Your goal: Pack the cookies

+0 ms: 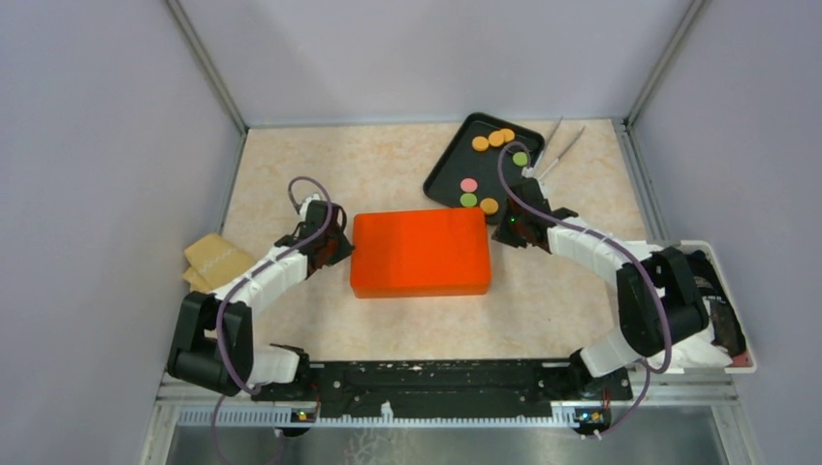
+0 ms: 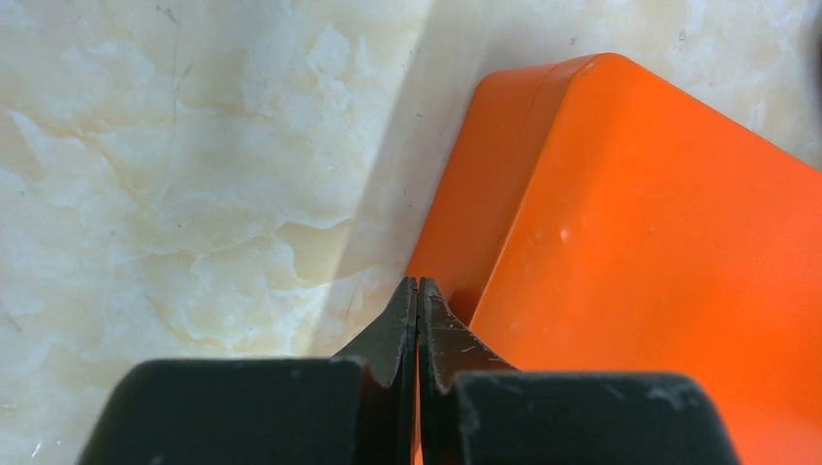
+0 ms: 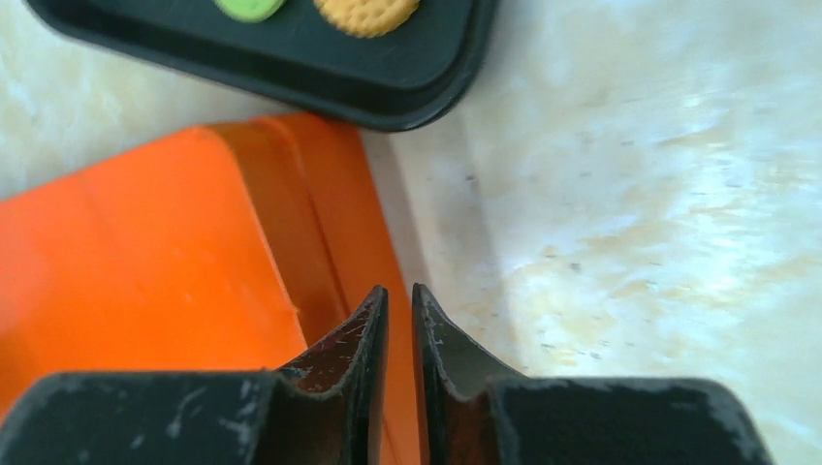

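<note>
Beige marble-pattern table [image 1: 388,165] carries a closed orange rectangular plastic box [image 1: 420,252] at centre, with the arms flanking its short ends, probably to steady it or work the lid before any packing. A black rectangular tray [image 1: 448,174] sits just behind the box's right end, a short reach for transfers. The left gripper [image 2: 418,286] is low at the box's left end, fingers pressed together and holding nothing, so it looks like a wedge or push pose. The right gripper [image 3: 399,295] is at the right end near the tray corner, with a narrow slit between its fingers and nothing in it. The small flat round cookies [image 1: 495,139], orange, green and pink, are all on the tray, none in the box. Thin metal tongs [image 1: 560,150] lie beside the tray's right edge, untouched. Hard to make out:
- the box interior and lid seam
- whether either fingertip touches the box
- the tray in the right wrist view, which cuts it off to two partial cookies
- the contents of the white tray [image 1: 722,281] at far right, blocked by the right arm
</note>
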### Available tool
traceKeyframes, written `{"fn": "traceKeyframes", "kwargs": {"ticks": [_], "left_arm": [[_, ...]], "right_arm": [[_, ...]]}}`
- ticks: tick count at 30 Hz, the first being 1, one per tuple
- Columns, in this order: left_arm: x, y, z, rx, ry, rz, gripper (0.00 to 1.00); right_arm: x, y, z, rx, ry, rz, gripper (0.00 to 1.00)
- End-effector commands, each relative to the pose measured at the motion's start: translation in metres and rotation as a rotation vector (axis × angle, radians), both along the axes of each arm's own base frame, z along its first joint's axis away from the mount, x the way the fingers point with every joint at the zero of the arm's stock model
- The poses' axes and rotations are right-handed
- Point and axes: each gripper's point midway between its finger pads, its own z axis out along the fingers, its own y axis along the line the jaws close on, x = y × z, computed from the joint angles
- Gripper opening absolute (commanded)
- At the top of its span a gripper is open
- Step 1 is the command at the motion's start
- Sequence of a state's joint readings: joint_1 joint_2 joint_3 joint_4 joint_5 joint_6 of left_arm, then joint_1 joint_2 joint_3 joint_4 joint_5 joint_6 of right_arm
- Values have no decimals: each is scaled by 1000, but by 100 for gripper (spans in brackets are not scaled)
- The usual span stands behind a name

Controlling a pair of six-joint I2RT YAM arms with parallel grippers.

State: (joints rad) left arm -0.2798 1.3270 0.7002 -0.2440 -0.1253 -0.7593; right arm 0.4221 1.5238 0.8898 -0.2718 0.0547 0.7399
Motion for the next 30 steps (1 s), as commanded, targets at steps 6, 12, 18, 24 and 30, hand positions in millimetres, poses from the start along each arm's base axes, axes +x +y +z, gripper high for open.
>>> {"fn": "traceKeyframes", "kwargs": {"ticks": [6,12,18,24,30], "left_arm": [[6,11,90,66,-284,20,0],[6,-41,95,-91,-391,-202,0],[-1,-102,55,-217,-279,-403,0],[-4,-121,28,-221,-199,-442,0],[-3,-134,18,-223,-168,-476,0]], "right_arm": [[25,-59,77,-208,-192,-151,20],[27,-36,119,-165,-307,-27,16],[20,11,150,-206,-355,133,0],[1,58,138,-177,-319,293,0],[-33,79,74,-151,-191,354,0]]}}
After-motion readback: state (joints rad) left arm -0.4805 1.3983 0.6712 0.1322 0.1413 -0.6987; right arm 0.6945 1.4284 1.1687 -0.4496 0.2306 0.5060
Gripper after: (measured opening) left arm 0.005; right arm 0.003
